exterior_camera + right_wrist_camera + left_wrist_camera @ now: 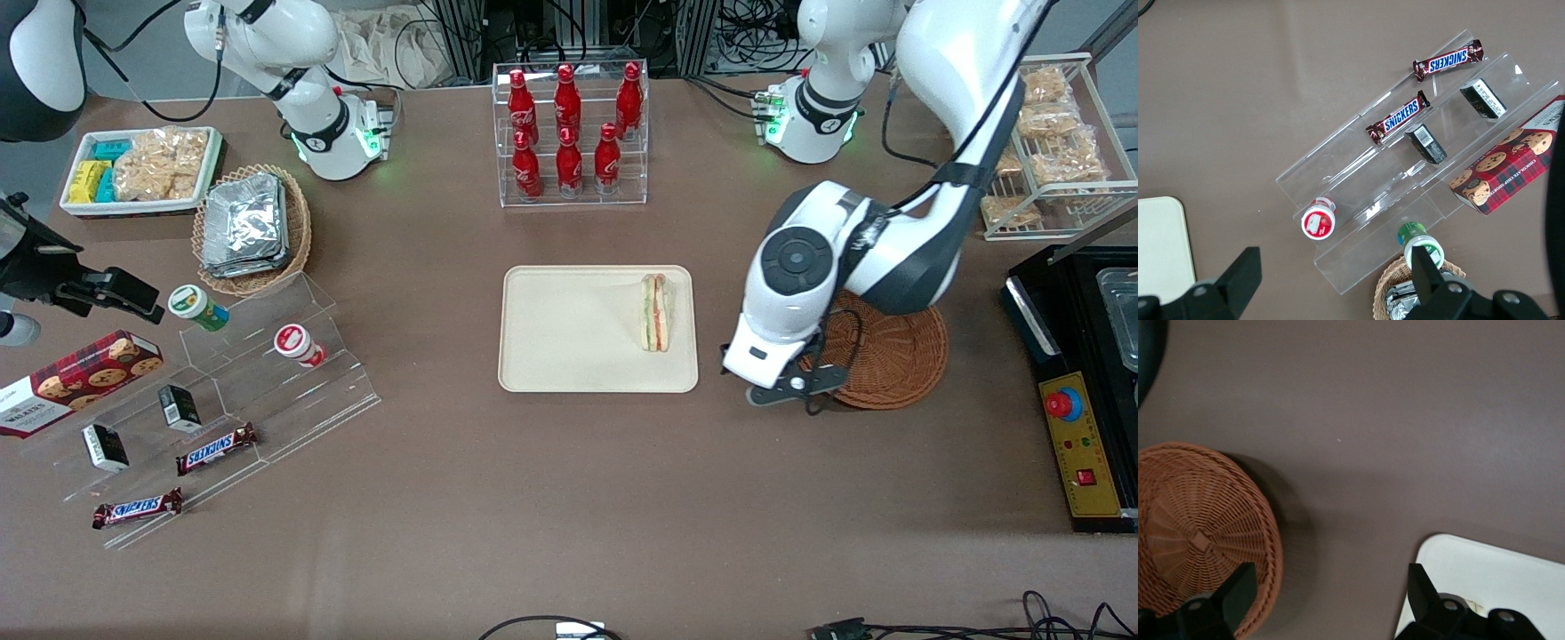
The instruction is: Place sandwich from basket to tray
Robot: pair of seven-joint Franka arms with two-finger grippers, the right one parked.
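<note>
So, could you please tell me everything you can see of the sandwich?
The sandwich is a small wedge of pale bread with orange, red and green filling showing along its edge. It lies on the cream tray, close to the rim nearest the wicker basket, and nothing else touches it. The gripper hangs open between tray and basket, holding nothing.

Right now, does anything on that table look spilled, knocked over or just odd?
Nothing spilled or broken. The sandwich lies on the tray, close to the rim nearest the basket rather than in the middle. The claw hangs open between tray and basket, holding nothing. The two small cups on the clear stand are upright.
</note>
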